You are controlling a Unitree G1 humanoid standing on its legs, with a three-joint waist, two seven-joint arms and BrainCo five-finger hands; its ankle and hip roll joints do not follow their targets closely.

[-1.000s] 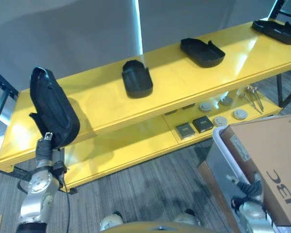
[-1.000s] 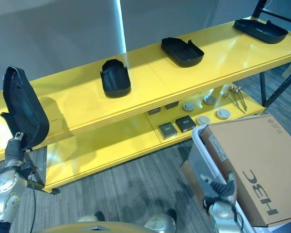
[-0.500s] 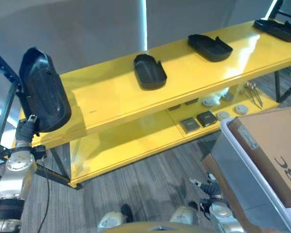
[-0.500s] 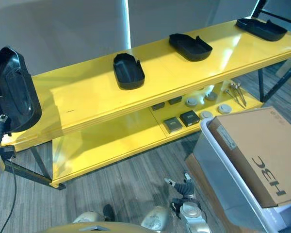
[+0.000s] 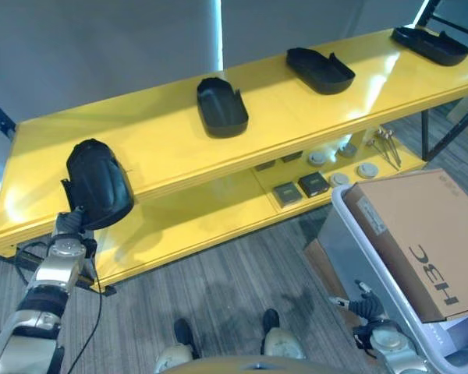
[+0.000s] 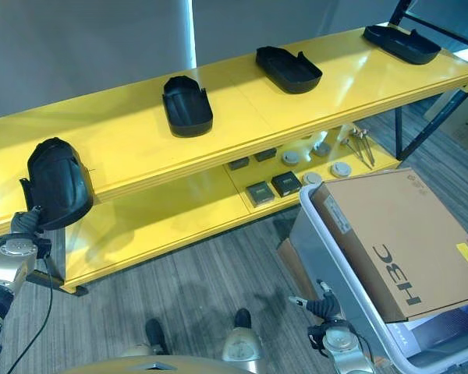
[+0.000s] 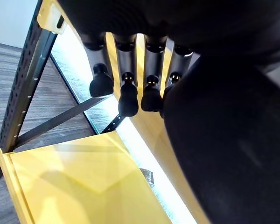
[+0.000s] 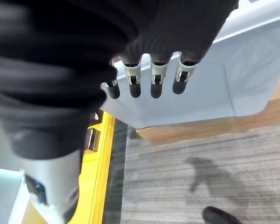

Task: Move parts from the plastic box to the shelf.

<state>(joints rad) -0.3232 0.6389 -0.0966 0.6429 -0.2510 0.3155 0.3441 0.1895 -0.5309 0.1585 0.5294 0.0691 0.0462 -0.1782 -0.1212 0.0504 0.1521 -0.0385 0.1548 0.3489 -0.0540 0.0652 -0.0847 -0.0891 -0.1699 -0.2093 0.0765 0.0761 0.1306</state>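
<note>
Left hand [image 5: 69,226] grips a black moulded part [image 5: 99,183] from below, fingers curled against it in the wrist view. Part is tipped up near the front edge of the yellow shelf [image 5: 164,148], at its left end; can't tell if it touches the top deck yet. Low grip looks chosen so the hand stays below the shelf lip while the part goes over it.

Three more black parts sit on the top deck, spaced well apart in a row: one left of centre [image 5: 221,107], one right of centre [image 5: 320,69], one at the far right end [image 5: 430,44]. The held part likely takes the free left slot, keeping the spacing.

Lower deck [image 5: 218,222] carries small dark blocks [image 5: 299,188] and round discs [image 5: 345,164], not part of this job as far as I can judge.

Plastic box [image 5: 359,249] stands on a cardboard box at right, a cardboard carton [image 5: 417,234] lying across its top. Right hand [image 5: 378,331] hangs beside the box wall, fingers relaxed, empty, idle.
</note>
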